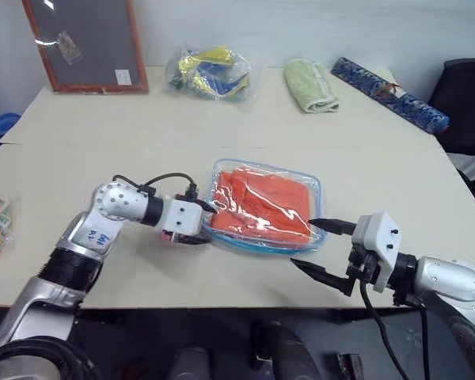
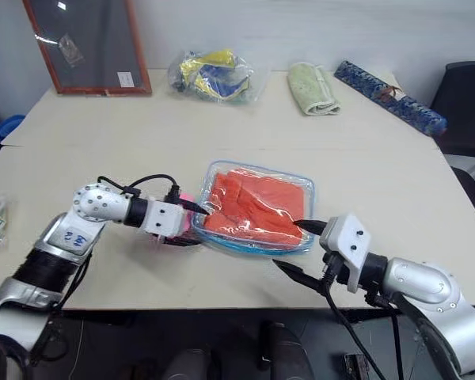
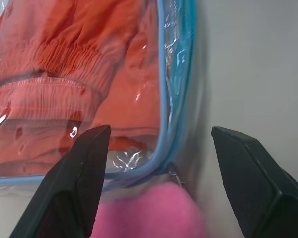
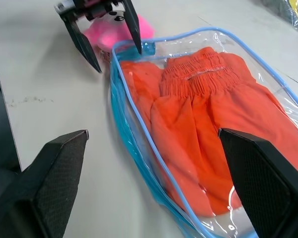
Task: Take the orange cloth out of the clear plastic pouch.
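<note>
The left gripper (image 1: pixel 199 224), released with fingers spread, straddles the left corner of the clear plastic pouch (image 1: pixel 317 194) beside its pink plush charm (image 4: pixel 114 32). The right gripper (image 1: pixel 321 247), also released, gapes at the pouch's lower right edge. The orange cloth (image 1: pixel 261 206) lies inside, at frame centre on the table (image 1: pixel 142 142).

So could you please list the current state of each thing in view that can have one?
Clear plastic pouch: flat on the table, cloth inside.
Orange cloth: folded, fully inside the pouch.
Left gripper: open, straddling the pouch's corner.
Right gripper: open, empty, beside the pouch.
Pale green towel: folded.
</note>
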